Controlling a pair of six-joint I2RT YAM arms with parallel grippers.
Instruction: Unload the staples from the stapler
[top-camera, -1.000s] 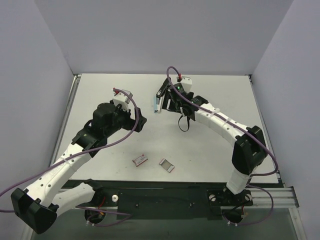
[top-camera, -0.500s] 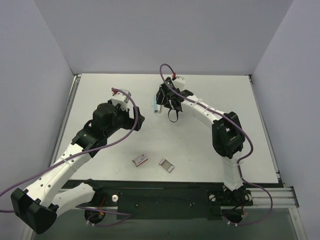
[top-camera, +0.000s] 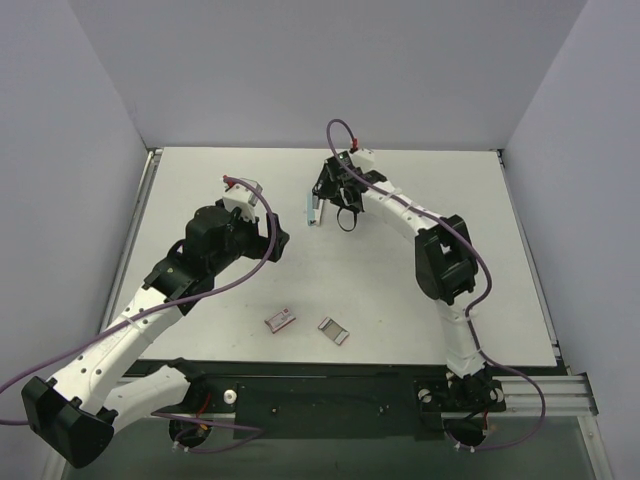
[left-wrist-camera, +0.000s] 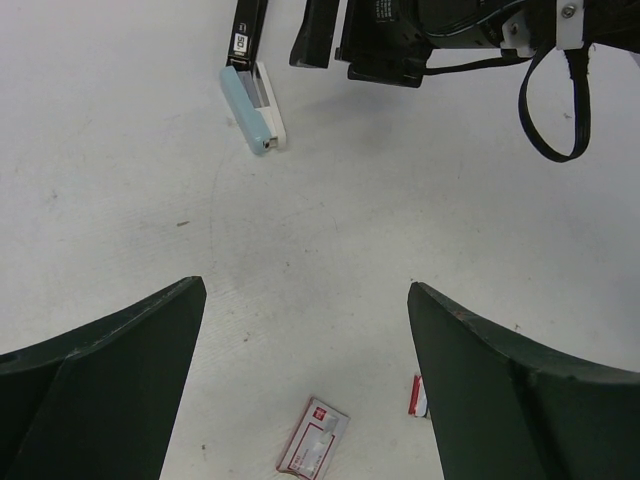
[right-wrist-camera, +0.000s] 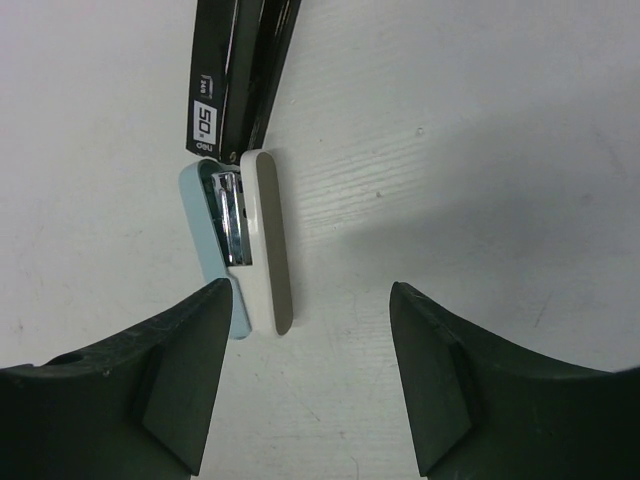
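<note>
Right gripper (right-wrist-camera: 308, 300) has edged toward 9 o'clock and narrowed. Its jaws are apart, grasping nothing, above bare table beside the stapler (right-wrist-camera: 240, 80) at the table's (top-camera: 480, 200) 12 o'clock. Staples (right-wrist-camera: 232, 225) sit in the rail, so unloading is not begun. Left gripper (left-wrist-camera: 300, 300) spread, empty.

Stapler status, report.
Left end effector open, empty. Right end effector open beside stapler, rail out. Staples visible inside. Nothing blocking.

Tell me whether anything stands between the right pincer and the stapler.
Nothing visible does. In the right wrist view the right pincer has its jaws apart over bare table. The stapler lies just ahead of it, pale end nearest, with no other object in the gap.
</note>
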